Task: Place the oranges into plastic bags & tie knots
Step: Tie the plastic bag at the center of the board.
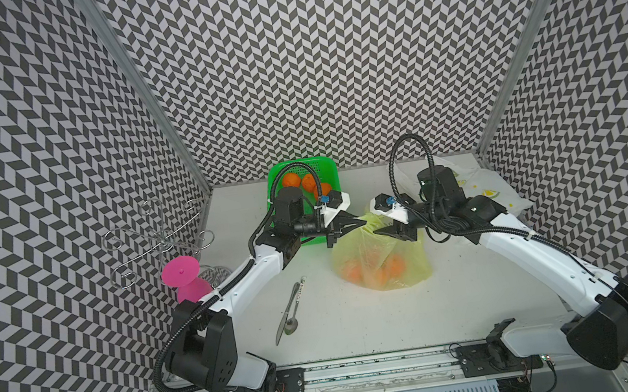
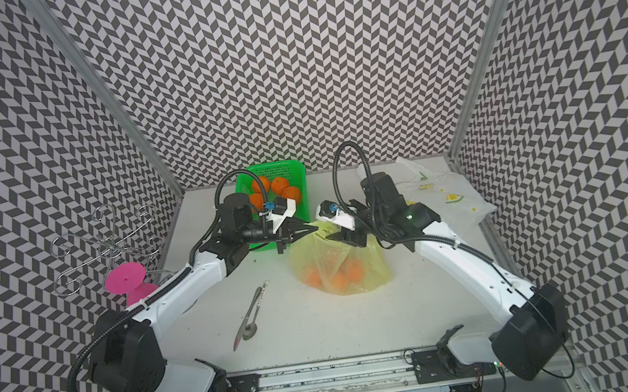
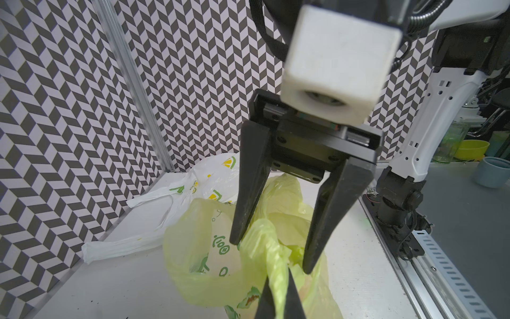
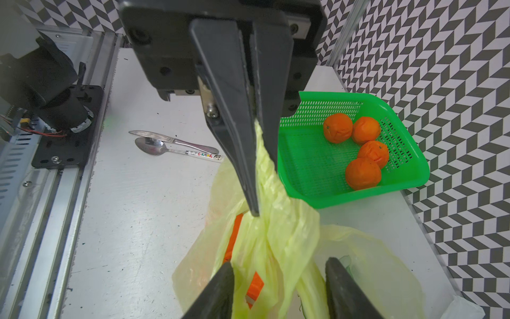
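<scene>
A yellow-green plastic bag (image 1: 383, 262) (image 2: 338, 268) sits mid-table with oranges (image 1: 355, 272) showing through it. My left gripper (image 3: 278, 298) (image 1: 363, 221) is shut on the bag's twisted handle strip (image 4: 265, 165), holding it up. Facing it, my right gripper (image 4: 280, 265) (image 1: 377, 232) stands open, its fingers (image 3: 248, 193) straddling the bunched handles just below the left one. Several more oranges (image 4: 338, 128) (image 2: 280, 185) lie in the green basket (image 4: 303, 165). The white lemon-print bag (image 1: 484, 187) (image 3: 215, 176) lies flat at the back right. Knots are out of view.
The green basket (image 1: 325, 166) stands at the back, behind my left wrist. A knife and spoon (image 1: 290, 311) lie left of the bag. A pink cup-like thing (image 1: 181, 271) and a wire stand (image 1: 153, 238) sit at the left wall. A metal rail (image 1: 368, 367) runs along the front edge.
</scene>
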Robot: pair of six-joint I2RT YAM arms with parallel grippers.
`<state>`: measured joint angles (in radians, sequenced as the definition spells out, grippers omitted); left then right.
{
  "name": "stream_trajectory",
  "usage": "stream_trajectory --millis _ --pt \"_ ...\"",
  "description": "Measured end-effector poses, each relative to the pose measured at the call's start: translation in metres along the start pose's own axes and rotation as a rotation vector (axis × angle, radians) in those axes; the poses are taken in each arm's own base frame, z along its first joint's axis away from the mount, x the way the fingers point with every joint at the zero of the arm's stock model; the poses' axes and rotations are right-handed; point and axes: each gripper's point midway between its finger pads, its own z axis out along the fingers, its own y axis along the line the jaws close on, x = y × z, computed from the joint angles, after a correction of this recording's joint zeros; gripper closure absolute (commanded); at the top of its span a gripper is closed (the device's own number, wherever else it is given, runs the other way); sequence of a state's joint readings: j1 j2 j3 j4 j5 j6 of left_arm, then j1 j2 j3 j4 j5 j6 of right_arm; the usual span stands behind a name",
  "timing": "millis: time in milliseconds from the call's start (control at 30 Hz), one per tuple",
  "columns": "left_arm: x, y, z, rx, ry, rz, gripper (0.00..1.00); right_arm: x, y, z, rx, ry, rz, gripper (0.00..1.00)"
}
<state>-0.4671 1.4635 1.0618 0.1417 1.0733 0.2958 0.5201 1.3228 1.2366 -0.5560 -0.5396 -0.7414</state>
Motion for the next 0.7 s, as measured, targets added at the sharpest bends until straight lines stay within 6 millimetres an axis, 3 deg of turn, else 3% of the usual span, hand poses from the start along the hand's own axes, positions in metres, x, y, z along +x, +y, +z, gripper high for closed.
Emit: stream_trajectory --millis 100,500,700 --pt "0.001 0.003 0.0 -0.018 0.004 0.0 1.0 0.005 0.001 0.002 0.001 0.01 0.016 0.39" --pt "-0.001 0.006 0.001 -0.049 0.006 -0.007 1.0 0.01 -0.003 0.005 0.071 0.027 0.051 0.59" --pt "-0.004 0.005 0.001 -0.053 0.003 -0.011 1.0 0.007 -0.013 0.005 0.137 0.039 0.042 0.77"
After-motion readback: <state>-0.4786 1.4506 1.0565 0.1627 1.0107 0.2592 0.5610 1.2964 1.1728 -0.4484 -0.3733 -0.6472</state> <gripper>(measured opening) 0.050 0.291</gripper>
